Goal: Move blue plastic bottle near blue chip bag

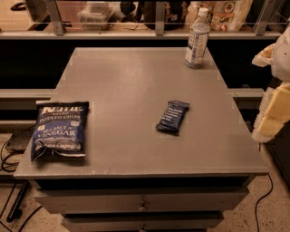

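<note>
The blue plastic bottle (pixel 197 39) stands upright at the far right corner of the grey table (pixel 136 81); it is clear, with a white cap and a white-and-blue label. The blue chip bag (pixel 60 130), a dark blue Kettle bag with white lettering, lies flat at the table's near left edge. My gripper (pixel 273 111) shows as white and pale yellow parts at the right edge of the view, beside the table's right side. It is well apart from the bottle and far from the bag, and it holds nothing that I can see.
A small dark blue snack bar wrapper (pixel 172 116) lies right of the table's middle. A shelf rail with packaged goods (pixel 226 13) runs behind the table. Drawers (pixel 142 204) sit under the tabletop. Cables (pixel 9 158) lie on the floor at the left.
</note>
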Available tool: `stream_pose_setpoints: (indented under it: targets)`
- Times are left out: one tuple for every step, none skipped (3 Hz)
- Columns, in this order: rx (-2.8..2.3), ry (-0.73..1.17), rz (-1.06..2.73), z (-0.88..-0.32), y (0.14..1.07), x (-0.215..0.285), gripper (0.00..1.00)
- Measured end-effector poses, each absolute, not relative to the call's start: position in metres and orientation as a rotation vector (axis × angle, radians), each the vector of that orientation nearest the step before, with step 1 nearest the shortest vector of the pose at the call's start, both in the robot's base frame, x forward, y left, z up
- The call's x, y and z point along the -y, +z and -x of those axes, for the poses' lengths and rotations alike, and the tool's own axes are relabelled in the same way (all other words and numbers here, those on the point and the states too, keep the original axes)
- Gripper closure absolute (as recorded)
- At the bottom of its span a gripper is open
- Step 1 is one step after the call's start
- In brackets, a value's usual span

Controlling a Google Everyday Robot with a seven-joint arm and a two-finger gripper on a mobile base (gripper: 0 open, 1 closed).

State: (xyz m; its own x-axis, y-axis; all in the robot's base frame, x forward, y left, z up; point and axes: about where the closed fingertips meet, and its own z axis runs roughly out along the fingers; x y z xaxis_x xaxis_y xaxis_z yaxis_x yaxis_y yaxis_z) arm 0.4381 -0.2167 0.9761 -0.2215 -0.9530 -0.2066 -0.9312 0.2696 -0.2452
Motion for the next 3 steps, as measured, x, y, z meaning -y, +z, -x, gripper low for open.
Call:
stream_pose_setpoints:
  targets:
    - [-2.228, -0.095, 1.716, -0.439, 0.977, 0.217, 0.00]
    - [-2.179, -0.005, 1.608, -0.449, 0.981, 0.223, 0.00]
    - [-2.064, 0.096, 1.456, -0.477, 0.984, 0.230, 0.00]
